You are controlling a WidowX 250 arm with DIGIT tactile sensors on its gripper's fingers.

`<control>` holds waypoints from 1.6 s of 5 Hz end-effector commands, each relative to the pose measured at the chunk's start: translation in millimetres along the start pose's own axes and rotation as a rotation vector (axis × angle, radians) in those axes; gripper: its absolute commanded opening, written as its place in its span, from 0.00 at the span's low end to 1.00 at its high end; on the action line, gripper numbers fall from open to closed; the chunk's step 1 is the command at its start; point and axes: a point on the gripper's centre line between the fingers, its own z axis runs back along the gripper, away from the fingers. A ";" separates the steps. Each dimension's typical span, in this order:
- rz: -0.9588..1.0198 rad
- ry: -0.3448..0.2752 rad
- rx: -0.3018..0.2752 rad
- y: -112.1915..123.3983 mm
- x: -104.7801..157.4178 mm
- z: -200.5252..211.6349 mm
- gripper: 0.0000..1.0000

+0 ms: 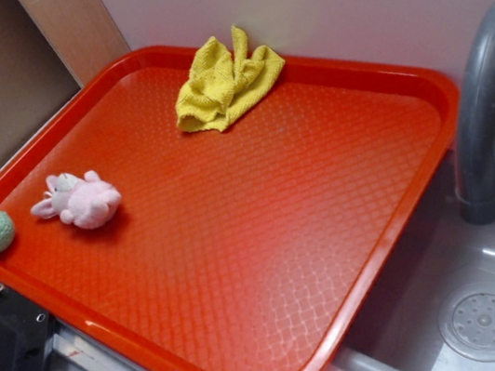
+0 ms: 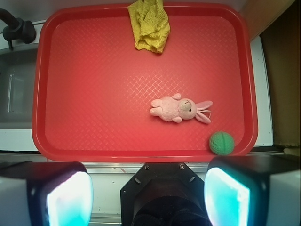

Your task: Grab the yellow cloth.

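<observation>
The tray point(image 1: 242, 271), red with a diamond-textured floor, sits beside a grey sink point(image 1: 491, 297) with its tap point(image 1: 484, 101), against a pale wall. The cloth point(image 1: 224, 84), yellow and crumpled, lies at the tray's far edge, one fold draped up over the rim; in the wrist view it sits at top centre. The rabbit point(image 2: 178, 109), a pink plush, lies on its back well apart from the cloth. The ball point(image 2: 221, 142), pale green, rests in the near corner against the rim. The gripper point(image 2: 148, 195) hangs above the near edge, jaws spread wide, holding nothing. Judgement: the approach has not begun; the path to the cloth is unobstructed.
</observation>
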 end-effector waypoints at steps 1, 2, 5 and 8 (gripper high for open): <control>0.000 0.000 0.000 0.0 0.0 0.0 1.00; -0.084 -0.038 0.062 -15.9 45.7 -36.7 1.00; -0.137 -0.029 0.017 -8.3 137.3 -115.0 1.00; -0.105 -0.018 0.068 4.6 171.0 -156.2 1.00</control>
